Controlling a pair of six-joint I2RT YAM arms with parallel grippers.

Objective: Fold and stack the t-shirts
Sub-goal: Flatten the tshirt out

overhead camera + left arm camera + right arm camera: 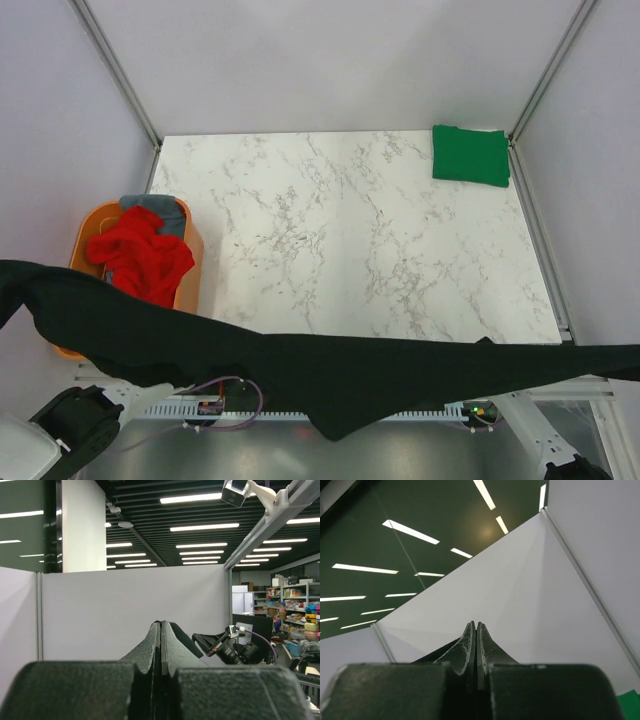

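Top external: black t-shirt [300, 365] stretched wide, clenched by left claw [161, 645] and right claw [476, 645]

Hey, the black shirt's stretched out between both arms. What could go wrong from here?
1. The black shirt hangs from two fingertip pinches, the left gripper and the right gripper, so an end may slip out.
2. Its sagging middle droops over the cable at the near edge and might snag.
3. Its left part passes over the tub, so lowering it could drag the red shirt.
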